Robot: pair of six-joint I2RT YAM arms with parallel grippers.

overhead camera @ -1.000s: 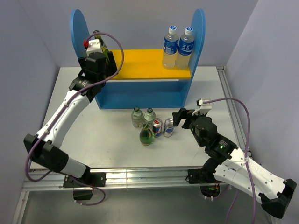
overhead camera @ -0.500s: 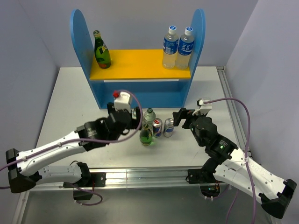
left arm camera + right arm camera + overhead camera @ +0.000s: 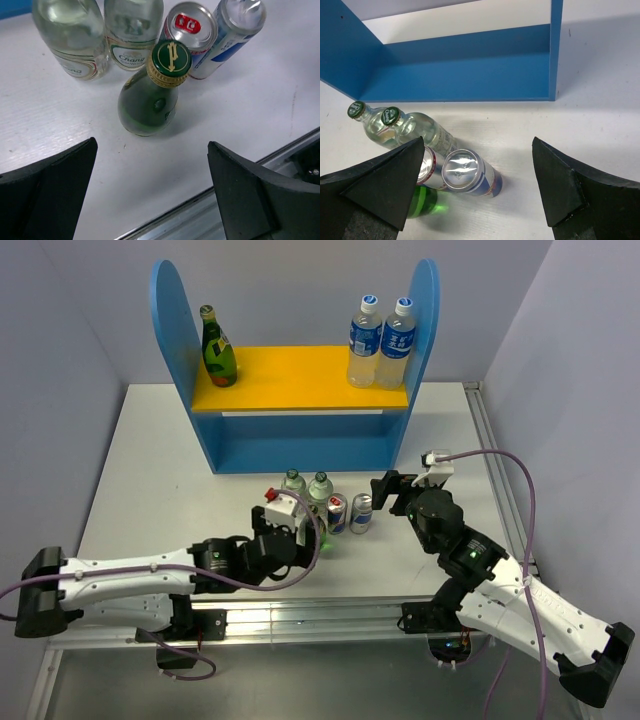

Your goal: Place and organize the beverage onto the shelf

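Note:
One dark green bottle (image 3: 219, 348) stands on the shelf's (image 3: 300, 430) yellow upper board, at its left end. On the table stand two short clear bottles (image 3: 292, 483) (image 3: 320, 486), two silver-and-blue cans (image 3: 337, 512) (image 3: 361, 512) and a second green bottle (image 3: 150, 100). My left gripper (image 3: 308, 532) is open and empty. It is just on the near side of that green bottle, which it mostly hides in the top view. In the left wrist view the left gripper (image 3: 152, 145) frames the bottle. My right gripper (image 3: 385, 490) is open and empty, just right of the cans (image 3: 465, 172).
Two taller clear bottles with blue labels (image 3: 365, 340) (image 3: 398, 340) stand at the right end of the upper board. The shelf's lower level (image 3: 470, 75) shows nothing inside. A metal rail (image 3: 300, 610) runs along the table's near edge. Walls close in on the left and right.
My left arm let go of the green bottle on the upper board, swung down to the table and now sits at the second green bottle. The right arm has not moved.

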